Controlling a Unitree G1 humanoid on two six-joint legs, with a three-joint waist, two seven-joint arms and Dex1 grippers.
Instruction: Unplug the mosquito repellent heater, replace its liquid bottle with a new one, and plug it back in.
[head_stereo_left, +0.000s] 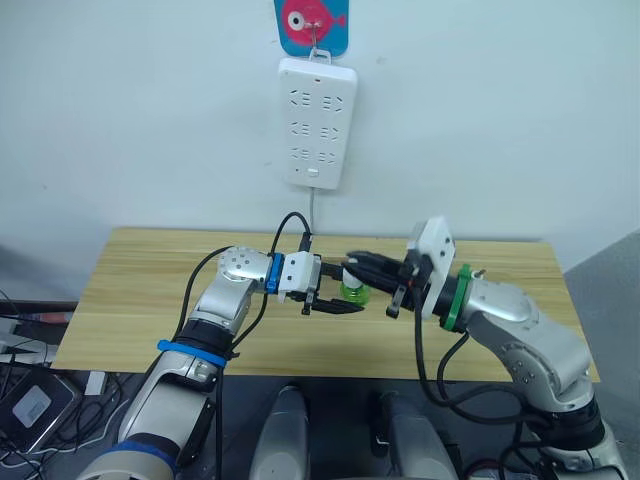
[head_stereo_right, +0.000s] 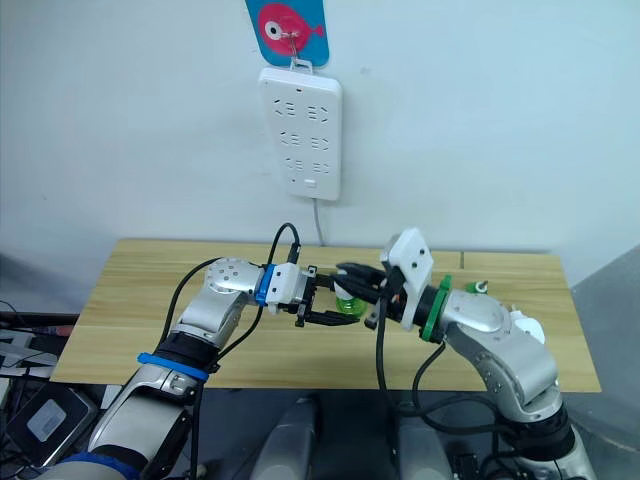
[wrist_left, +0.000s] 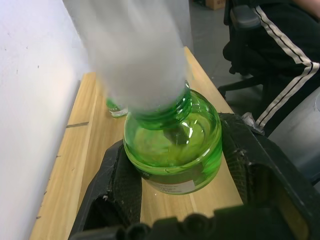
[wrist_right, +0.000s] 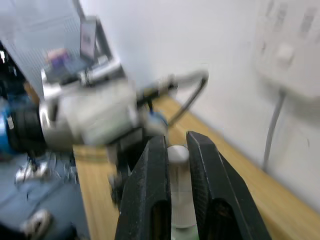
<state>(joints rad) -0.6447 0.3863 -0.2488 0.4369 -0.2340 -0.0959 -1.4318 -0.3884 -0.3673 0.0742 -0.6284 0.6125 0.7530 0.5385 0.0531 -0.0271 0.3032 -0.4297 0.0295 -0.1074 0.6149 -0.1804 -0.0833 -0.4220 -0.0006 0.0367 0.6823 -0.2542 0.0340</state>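
Note:
My left gripper (head_stereo_left: 340, 298) is shut on a clear green liquid bottle (wrist_left: 172, 150), one black finger on each side of its body, held above the wooden table (head_stereo_left: 150, 290). A white rounded piece, which I take for the bottle's cap, sits on the bottle's neck and looks blurred. My right gripper (wrist_right: 176, 145) comes in from the right and is shut on that white piece. The two grippers meet over the middle of the table. The heater's prongs are hidden.
A white power strip (head_stereo_left: 317, 125) hangs on the wall above the table from a pink-and-blue fish hook (head_stereo_left: 312, 25), its cord running down. A second small green bottle (wrist_left: 115, 107) stands on the table (head_stereo_right: 478, 287) at the right rear. A seated person's striped trousers (wrist_left: 280, 55) are beyond the table end.

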